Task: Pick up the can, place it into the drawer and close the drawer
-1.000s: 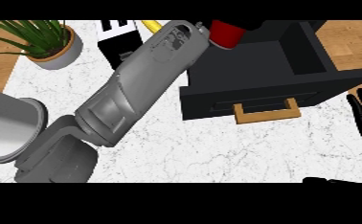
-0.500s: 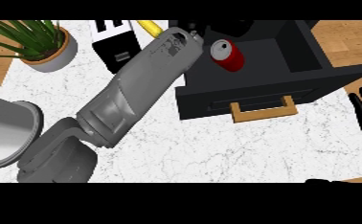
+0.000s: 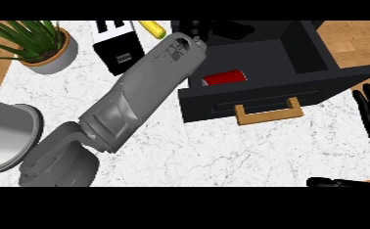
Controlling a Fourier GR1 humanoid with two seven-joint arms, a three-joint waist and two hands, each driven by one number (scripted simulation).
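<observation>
Tipped since half a second ago, the can [image 3: 225,78] now lies on its side in the open drawer [image 3: 217,106], its long axis running left to right along the drawer front. Nearest, at the frame's right edge, the right robot hand [image 3: 363,106] rests open over the tabletop [image 3: 217,154]. The drawer's wooden handle [image 3: 269,115] faces the lower edge, closer to that hand. Farthest, at upper centre, the left robot hand [image 3: 196,27] sits beyond the can; I cannot tell whether it is open or closed.

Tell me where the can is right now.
In the head view the red can lies inside the open black drawer, just right of centre, behind the wooden handle and beside the left forearm.
</observation>
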